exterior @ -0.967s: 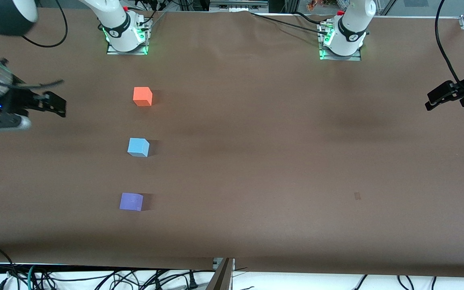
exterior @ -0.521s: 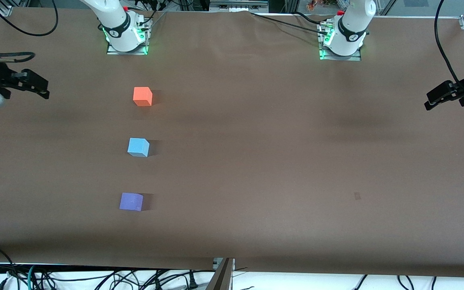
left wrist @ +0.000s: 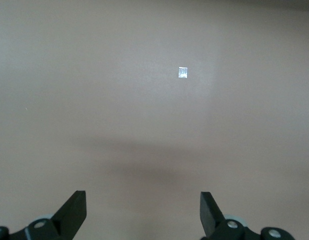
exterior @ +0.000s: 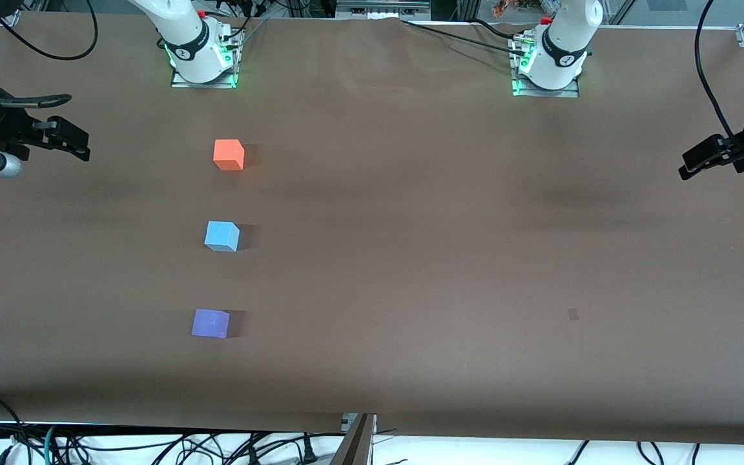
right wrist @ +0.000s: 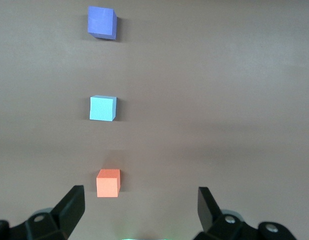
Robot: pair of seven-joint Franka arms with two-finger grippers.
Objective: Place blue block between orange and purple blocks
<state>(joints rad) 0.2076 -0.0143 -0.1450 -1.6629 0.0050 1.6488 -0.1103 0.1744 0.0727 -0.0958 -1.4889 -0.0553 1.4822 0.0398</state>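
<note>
Three cubes lie in a line on the brown table (exterior: 411, 258). The orange block (exterior: 228, 155) is farthest from the front camera, the purple block (exterior: 210, 323) is nearest, and the blue block (exterior: 221, 236) sits between them, apart from both. The right wrist view shows the orange block (right wrist: 108, 183), the blue block (right wrist: 103, 108) and the purple block (right wrist: 102, 22). My right gripper (exterior: 73, 139) is open and empty, up in the air over the right arm's end of the table; it also shows in the right wrist view (right wrist: 140, 192). My left gripper (exterior: 692, 165) is open and empty, over the left arm's end.
The two arm bases (exterior: 201, 55) (exterior: 549, 61) stand along the table's edge farthest from the front camera. A small pale mark (exterior: 573, 314) lies on the table toward the left arm's end; the left wrist view (left wrist: 183, 72) shows it too. Cables hang past the edges.
My right gripper has drawn back from the blocks toward the right arm's end of the table. The blocks have not moved, and the left gripper has barely shifted.
</note>
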